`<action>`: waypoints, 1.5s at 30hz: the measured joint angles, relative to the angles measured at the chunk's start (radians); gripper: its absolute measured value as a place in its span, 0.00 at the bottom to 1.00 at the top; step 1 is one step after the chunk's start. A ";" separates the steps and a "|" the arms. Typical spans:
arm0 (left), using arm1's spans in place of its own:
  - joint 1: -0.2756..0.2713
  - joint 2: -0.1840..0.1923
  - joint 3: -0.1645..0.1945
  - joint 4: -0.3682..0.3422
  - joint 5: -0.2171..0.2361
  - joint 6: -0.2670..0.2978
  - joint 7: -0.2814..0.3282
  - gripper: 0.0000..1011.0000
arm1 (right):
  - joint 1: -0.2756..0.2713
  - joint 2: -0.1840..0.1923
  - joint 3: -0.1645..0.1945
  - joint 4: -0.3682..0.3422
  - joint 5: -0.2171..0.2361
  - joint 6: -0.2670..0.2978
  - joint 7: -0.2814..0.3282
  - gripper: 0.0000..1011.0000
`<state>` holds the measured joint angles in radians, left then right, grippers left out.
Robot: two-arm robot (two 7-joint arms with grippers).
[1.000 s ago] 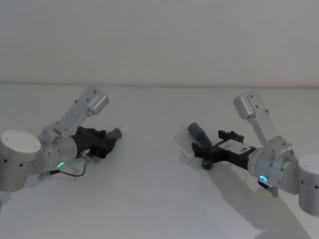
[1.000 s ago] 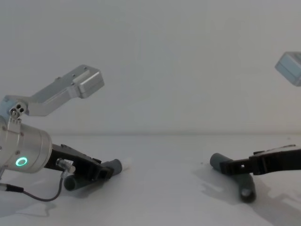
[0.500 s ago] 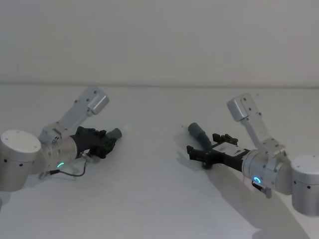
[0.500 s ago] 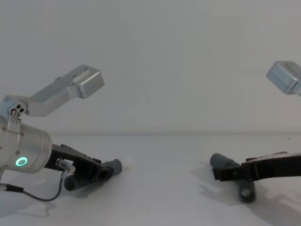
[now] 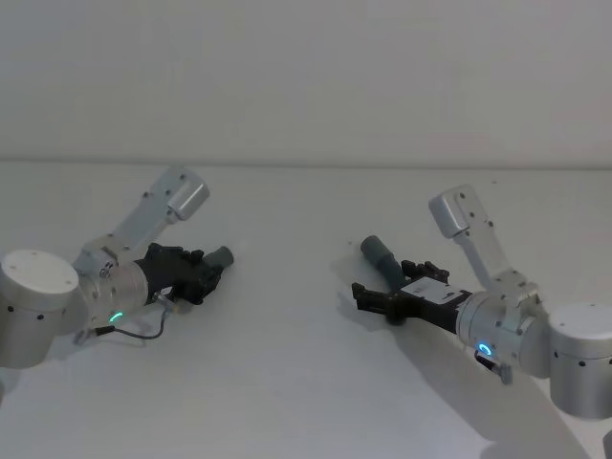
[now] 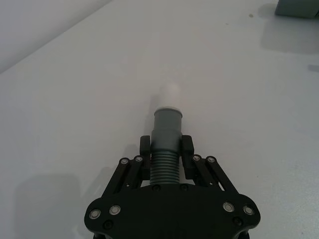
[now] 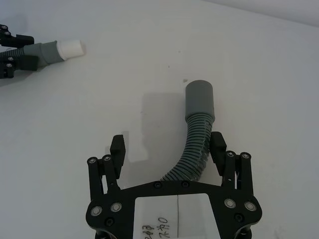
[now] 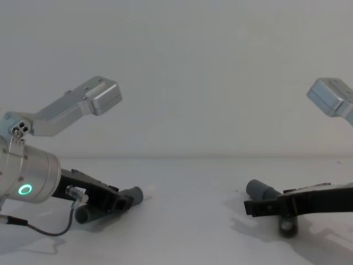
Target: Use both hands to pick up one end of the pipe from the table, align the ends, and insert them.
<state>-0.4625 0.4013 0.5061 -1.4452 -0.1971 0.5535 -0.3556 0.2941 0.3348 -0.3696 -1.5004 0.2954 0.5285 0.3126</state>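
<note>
While the left gripper (image 6: pixel 166 149) sat low on the left side of the table (image 5: pixel 287 382), it was clenched around the ribbed middle of the white-tipped piece (image 6: pixel 166 130), whose white tip (image 6: pixel 170 94) stuck out ahead of it toward the centre of the work area. Whether that piece was clear of the surface could not be told from these views. Over on the right side, the right gripper (image 7: pixel 167 144) was low and spread wide, straddling the cuffed piece (image 7: pixel 197 144), which lay on the table with its smooth round cuff (image 7: pixel 200 99) pointing away from the wrist. One of the fingers (image 7: pixel 217 144) stood just beside the ribbed bend, the other well apart from it, so nothing was gripped on that side yet. The two pieces were well apart, with bare table between them. By my reading, the step in hand was the second pick: one half of the pipe was secured and the other was about to be taken. The next move called for the right gripper to centre the ribbed section between its fingers and close on it firmly, near enough to the cuff that the flexible middle would not sag. After that both arms would need to lift, bring tip and cuff face to face on one line, and push them together.
</note>
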 joint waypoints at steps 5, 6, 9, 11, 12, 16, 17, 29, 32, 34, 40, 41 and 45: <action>0.000 0.000 0.000 0.000 0.000 0.000 0.000 0.34 | -0.001 -0.005 0.000 0.001 -0.002 0.000 -0.003 0.99; 0.000 0.000 0.000 0.000 0.000 0.000 0.000 0.34 | -0.001 -0.007 0.001 0.002 -0.003 0.000 -0.004 0.99; 0.000 0.000 0.000 0.000 0.000 0.000 0.000 0.34 | -0.002 -0.009 0.002 0.002 -0.005 0.000 -0.006 0.99; 0.000 0.000 0.000 0.000 0.000 0.000 0.000 0.34 | -0.002 -0.010 0.002 0.002 -0.006 0.000 -0.007 0.99; 0.000 0.000 0.000 0.000 0.000 0.000 0.000 0.34 | -0.002 -0.011 0.002 0.002 -0.008 0.000 -0.008 0.99; 0.000 0.000 0.000 0.000 0.000 0.000 0.000 0.34 | -0.002 -0.012 0.002 0.002 -0.013 0.001 -0.009 0.99; 0.000 0.000 0.000 0.000 0.000 0.000 0.000 0.34 | -0.002 -0.012 0.002 0.002 -0.014 0.001 -0.009 0.99; 0.000 0.000 0.000 0.000 0.000 0.000 0.000 0.34 | -0.006 -0.015 0.002 0.000 -0.027 0.008 -0.009 0.99; 0.000 0.000 0.000 0.000 0.000 0.000 0.000 0.34 | -0.007 -0.017 0.003 -0.001 -0.029 0.010 -0.009 0.99; 0.000 0.000 0.000 0.000 0.000 0.000 0.000 0.34 | -0.008 -0.019 0.004 -0.001 -0.030 0.012 -0.009 0.99; 0.000 0.000 0.000 0.000 0.000 0.000 0.000 0.34 | -0.011 -0.022 0.007 -0.002 -0.033 0.015 -0.010 0.99; 0.000 0.000 0.000 0.000 0.000 0.000 0.000 0.34 | -0.011 -0.022 0.007 -0.002 -0.033 0.016 -0.010 0.99; 0.000 0.000 0.000 0.000 0.000 0.000 0.000 0.34 | -0.012 -0.024 0.008 -0.002 -0.034 0.017 -0.010 0.94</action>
<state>-0.4625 0.4013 0.5061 -1.4452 -0.1971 0.5535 -0.3556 0.2822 0.3109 -0.3613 -1.5026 0.2612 0.5451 0.3028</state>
